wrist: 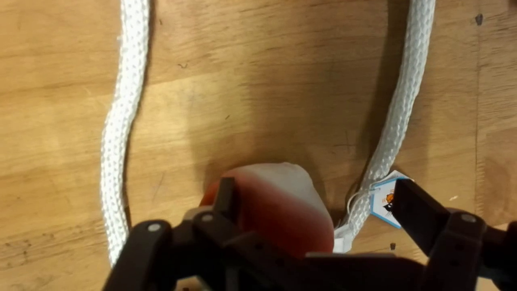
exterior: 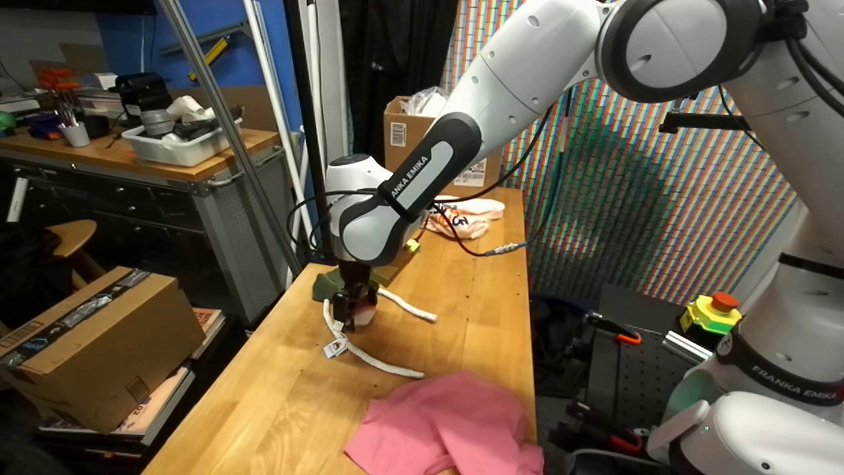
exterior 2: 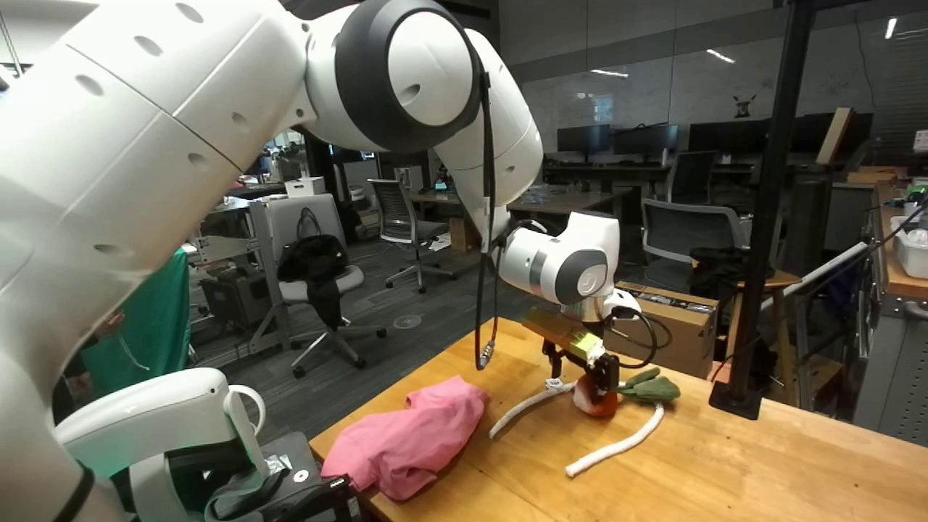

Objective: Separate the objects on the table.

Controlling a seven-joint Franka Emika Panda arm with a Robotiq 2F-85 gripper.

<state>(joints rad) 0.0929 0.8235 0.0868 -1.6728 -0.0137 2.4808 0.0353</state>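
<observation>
My fingers (wrist: 422,214): wide apart, low over the table (exterior: 488,316); in the wrist view one overlaps the red-and-white rounded object (wrist: 278,208), contact unclear, the other a paper tag (wrist: 383,202).
White rope (wrist: 115,161): two lengths flanking that object; I cannot tell whether they join.
Green fabric piece (exterior 2: 650,388): beside the rope, near a table edge and a black post (exterior 2: 767,217).
Pink cloth (exterior: 455,422): reaching a table edge in both exterior views, one rope end just beside it.
Printed white cloth (exterior: 478,212): well apart, farther along in an exterior view, near a cardboard box (exterior: 403,142).
Free room on the table: between the rope lengths, and from rope to printed cloth.
</observation>
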